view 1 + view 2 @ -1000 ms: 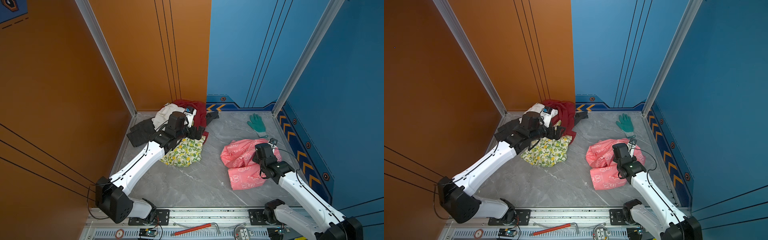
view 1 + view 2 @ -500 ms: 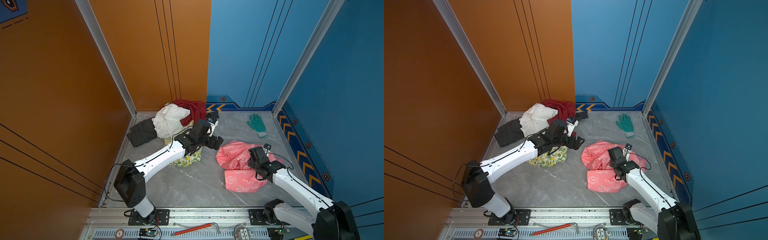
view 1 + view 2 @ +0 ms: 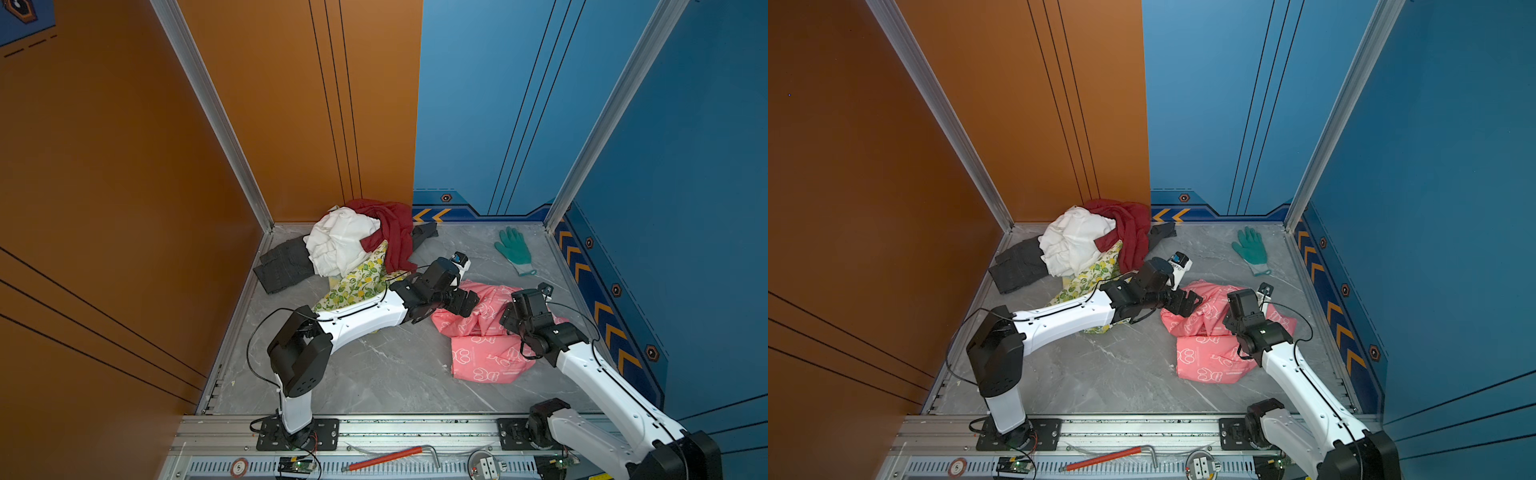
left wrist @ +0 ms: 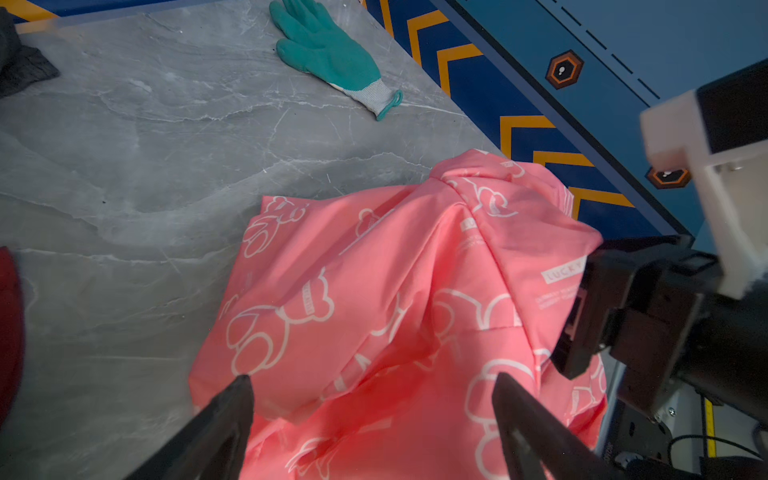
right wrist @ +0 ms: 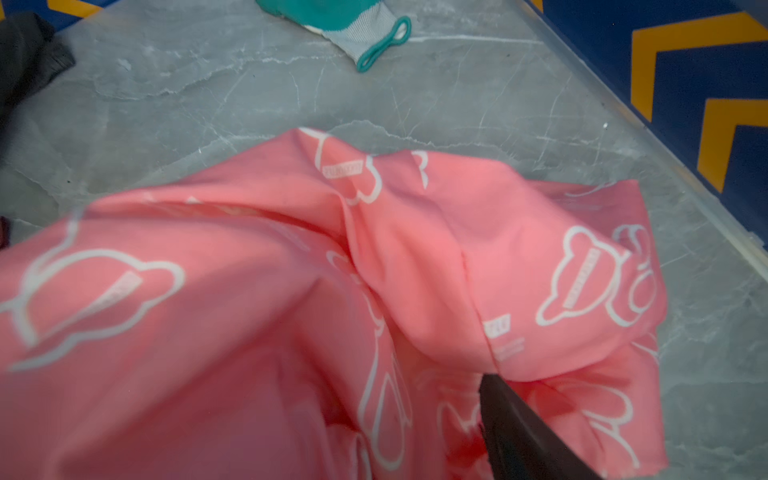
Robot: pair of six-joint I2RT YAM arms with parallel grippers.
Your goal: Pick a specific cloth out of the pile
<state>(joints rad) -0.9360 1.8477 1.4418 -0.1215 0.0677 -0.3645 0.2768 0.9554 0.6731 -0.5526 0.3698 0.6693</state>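
Because only one right gripper [image 4: 582, 320] finger [image 5: 523, 428] shows against the cloth [image 3: 486, 345], its opening is unclear; left gripper [image 4: 370, 386] hovers above, wide open, empty; glove [image 3: 514, 249] lies apart.

Coral-pink cloth [image 3: 482, 353] on grey floor [image 3: 374, 374], apart from pile [image 3: 340, 245].

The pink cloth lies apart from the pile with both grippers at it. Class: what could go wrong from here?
1. The left gripper and right gripper stand close together over the pink cloth; they might collide.
2. The cloth is bunched in folds, so a pinch may catch only a loose layer and slip.
3. The left arm passes over the lemon-print cloth at the edge of the pile and might drag it along.
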